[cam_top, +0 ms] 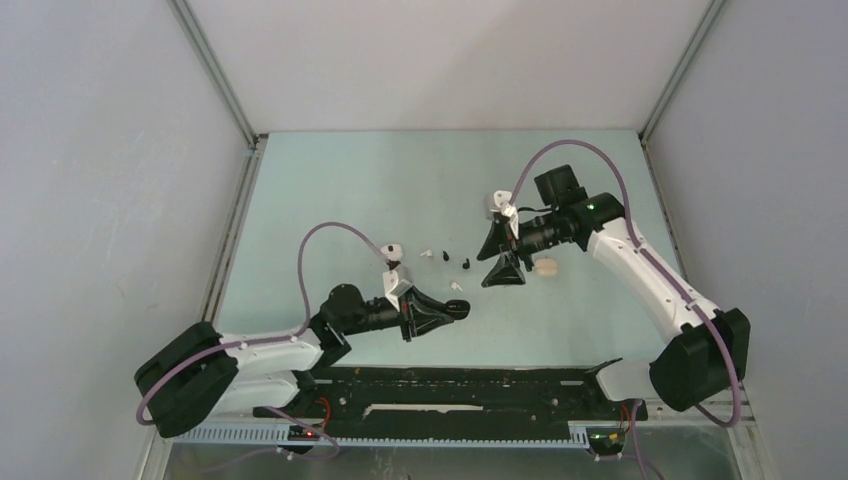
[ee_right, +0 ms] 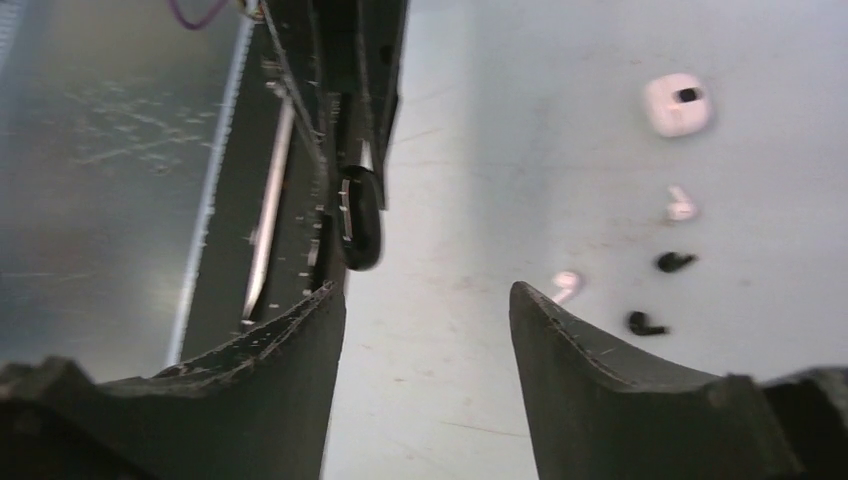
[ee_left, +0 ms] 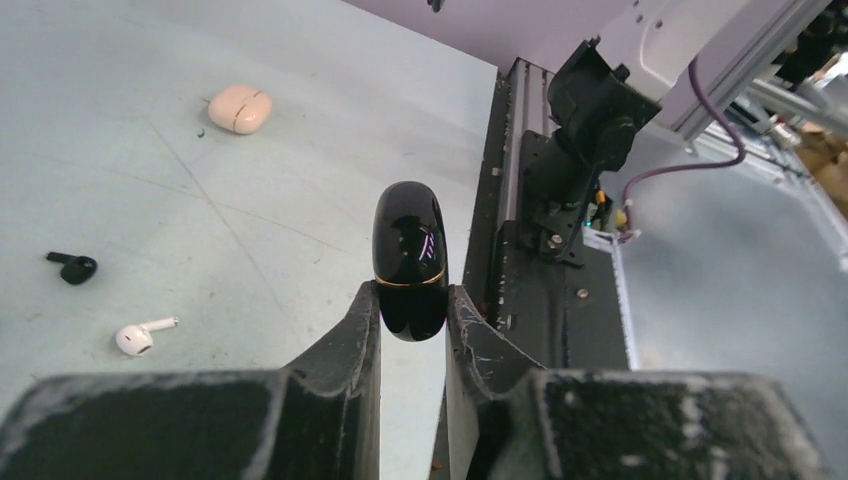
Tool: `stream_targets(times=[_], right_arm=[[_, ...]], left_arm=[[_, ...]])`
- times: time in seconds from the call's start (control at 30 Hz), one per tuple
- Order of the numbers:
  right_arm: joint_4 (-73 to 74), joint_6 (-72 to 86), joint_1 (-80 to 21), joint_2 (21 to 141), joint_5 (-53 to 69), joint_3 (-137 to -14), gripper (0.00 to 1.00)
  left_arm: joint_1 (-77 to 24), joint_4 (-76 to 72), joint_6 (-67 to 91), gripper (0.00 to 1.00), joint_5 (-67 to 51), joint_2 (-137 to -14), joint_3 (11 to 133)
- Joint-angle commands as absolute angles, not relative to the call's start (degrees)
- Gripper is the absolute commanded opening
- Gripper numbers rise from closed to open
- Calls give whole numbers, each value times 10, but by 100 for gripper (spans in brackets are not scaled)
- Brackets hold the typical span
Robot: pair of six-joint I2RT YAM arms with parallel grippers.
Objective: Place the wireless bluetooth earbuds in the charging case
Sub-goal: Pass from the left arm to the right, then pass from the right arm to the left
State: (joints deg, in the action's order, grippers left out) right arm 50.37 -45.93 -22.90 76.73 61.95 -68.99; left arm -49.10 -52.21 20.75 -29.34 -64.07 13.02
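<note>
Earbuds: two white, two black, loose; left tool clamps black case, right tool apart.

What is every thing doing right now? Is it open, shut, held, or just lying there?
left end effector: shut on the black case
black case: lid closed, held between the fingers
right end effector: open, holding nothing
pink case: lid closed, lying on the table
white earbuds: two, loose on the table, not in a case
black earbuds: two, loose on the table, not in a case
</note>
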Motion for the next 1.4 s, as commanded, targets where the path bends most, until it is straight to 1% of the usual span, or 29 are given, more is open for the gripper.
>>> stream_targets(times=[0.0,0.13,0.4,0.47,0.73,0.8,0.83,0.87,0.93,1.0,1.03,1.1,1.17,1.37], right_arm=[[645,-550,-258,806,662,-716,61],[654,-542,-297,826,624,-711,58],[547,-448,-354,840,555,-685,55],[535,-437,-365,849,539,-684,53],[527,-432,-373,854,522,-684,37],[528,-435,-374,857,522,-684,29],[529,-436,-375,857,522,-684,25],[529,-438,-376,857,521,-684,20],[528,-439,-379,856,514,-684,13],[528,-439,-382,853,504,-684,11],[527,-438,-383,850,500,-684,11],[527,-438,-384,847,496,-684,11],[527,-437,-383,847,495,-684,11],[527,-436,-385,850,496,-684,10]], left_arm=[[-501,-660,102,0,-293,-669,101],[-501,-745,107,0,-308,-716,87],[-501,-909,157,0,-339,-810,90],[-501,-911,163,0,-346,-822,99],[-501,-911,163,0,-332,-832,99],[-501,-912,164,0,-326,-835,100],[-501,-911,166,4,-321,-838,101],[-501,-911,170,9,-313,-841,100],[-501,-912,172,24,-301,-848,100],[-501,-911,172,36,-291,-855,100],[-501,-911,172,40,-292,-858,101],[-501,-911,172,43,-299,-866,106],[-501,-911,174,45,-311,-875,112],[-501,-912,174,44,-319,-881,119]])
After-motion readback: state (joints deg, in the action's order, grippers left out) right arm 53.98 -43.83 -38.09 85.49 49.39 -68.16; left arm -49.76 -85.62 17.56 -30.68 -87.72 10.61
